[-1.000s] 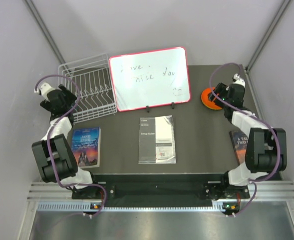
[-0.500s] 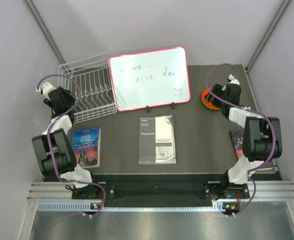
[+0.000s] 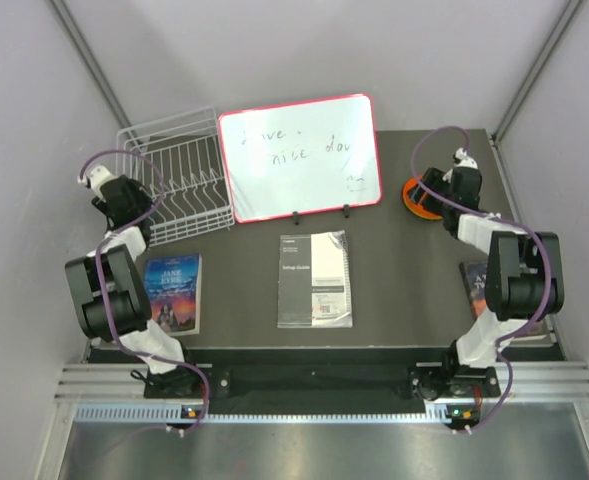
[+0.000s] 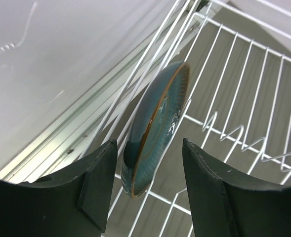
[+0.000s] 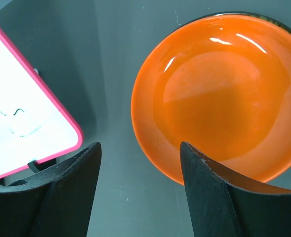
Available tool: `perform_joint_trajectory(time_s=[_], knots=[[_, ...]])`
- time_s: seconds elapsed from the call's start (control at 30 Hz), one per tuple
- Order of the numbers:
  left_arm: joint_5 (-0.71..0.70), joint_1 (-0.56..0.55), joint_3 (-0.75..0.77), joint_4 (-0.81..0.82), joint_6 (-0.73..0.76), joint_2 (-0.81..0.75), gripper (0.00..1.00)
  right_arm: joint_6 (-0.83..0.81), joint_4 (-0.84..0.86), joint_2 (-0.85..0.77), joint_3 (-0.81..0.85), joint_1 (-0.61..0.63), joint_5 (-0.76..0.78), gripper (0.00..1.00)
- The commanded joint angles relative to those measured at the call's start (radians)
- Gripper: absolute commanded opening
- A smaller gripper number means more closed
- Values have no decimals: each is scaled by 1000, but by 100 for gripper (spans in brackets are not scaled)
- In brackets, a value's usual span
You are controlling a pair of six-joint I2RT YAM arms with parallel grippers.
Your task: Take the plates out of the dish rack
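Observation:
A dark teal plate [image 4: 157,123] stands on edge in the white wire dish rack [image 3: 179,170], at the rack's left end; the rack's wires [image 4: 254,19] fill the left wrist view. My left gripper [image 4: 147,185] is open, and the plate's lower rim sits between its fingers without touching them. In the top view the left gripper [image 3: 134,208] is at the rack's left side. An orange plate [image 5: 224,94] lies flat on the table at the back right [image 3: 417,195]. My right gripper [image 5: 140,192] is open and empty, just above that plate's near-left rim. No lime green plate shows.
A red-framed whiteboard [image 3: 299,158] stands between rack and orange plate, its corner close to my right gripper [image 5: 17,113]. A Jane Eyre book [image 3: 172,290], a white manual [image 3: 315,278] and another book [image 3: 477,283] lie near the front. Walls close in on both sides.
My left gripper has moved a little down at the rack's left end. My right arm has folded in and its gripper has shifted left over the orange plate.

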Motion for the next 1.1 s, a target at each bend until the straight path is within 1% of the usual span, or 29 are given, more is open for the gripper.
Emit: perform_joint_trajectory(time_s=[0.0, 0.07, 0.23, 0.3, 0.47, 0.57, 0.6, 0.63, 0.67, 0.83, 0.93, 1.07], knots=[[-14, 2, 33, 71, 24, 34, 60, -6, 47, 29, 49, -4, -30, 65], [-13, 4, 32, 88, 24, 44, 58, -5, 56, 37, 50, -4, -42, 65], [-14, 4, 41, 94, 24, 77, 47, -2, 62, 58, 63, -4, -56, 63], [-14, 2, 38, 108, 24, 86, 39, 1, 64, 67, 67, -6, -64, 63], [-9, 2, 38, 117, 26, 94, 31, 3, 66, 84, 78, -6, -75, 62], [-2, 2, 43, 116, 32, 101, 18, 4, 67, 92, 81, -4, -81, 62], [0, 2, 41, 117, 33, 103, 8, 4, 67, 94, 83, -4, -81, 62], [1, 2, 40, 122, 35, 103, 3, 4, 67, 95, 83, -6, -81, 62], [3, 1, 40, 122, 35, 103, 0, 3, 67, 97, 84, -4, -79, 62], [20, 2, 43, 125, 45, 94, 0, 4, 66, 107, 89, -6, -84, 62], [58, 1, 52, 119, 70, 72, 0, 3, 66, 109, 90, -6, -84, 62], [86, -10, 69, 91, 108, 13, 0, 3, 63, 101, 90, -4, -84, 63]])
